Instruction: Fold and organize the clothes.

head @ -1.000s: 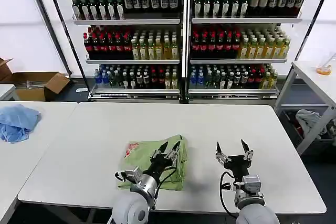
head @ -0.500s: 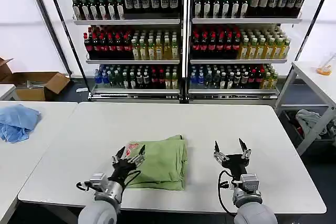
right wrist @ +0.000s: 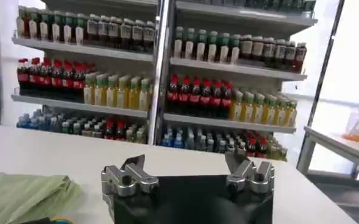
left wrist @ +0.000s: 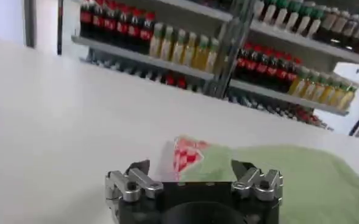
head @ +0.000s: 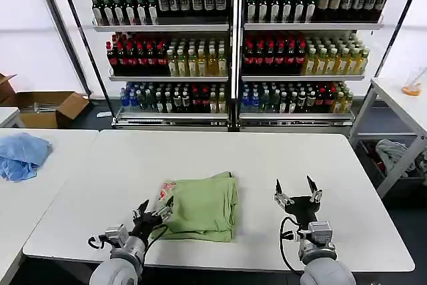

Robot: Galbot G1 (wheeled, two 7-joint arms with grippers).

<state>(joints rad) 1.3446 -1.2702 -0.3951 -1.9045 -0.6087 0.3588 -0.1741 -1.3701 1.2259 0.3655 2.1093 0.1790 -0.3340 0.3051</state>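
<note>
Soft, light, floppy green T-shirt (head: pixel 200 213) lying folded on the white table (head: pixel 280 158), best pinched at a doubled edge, between left gripper (head: pixel 153 211) and right gripper (head: pixel 297 191), both spread wide, grasping nothing.

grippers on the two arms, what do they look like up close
Both match: the left tool and right tool each have a black body, silver metal knuckles and dark pointed fingers. Each sits on a rounded light grey wrist, with a thin black cable looping beside it.
</note>
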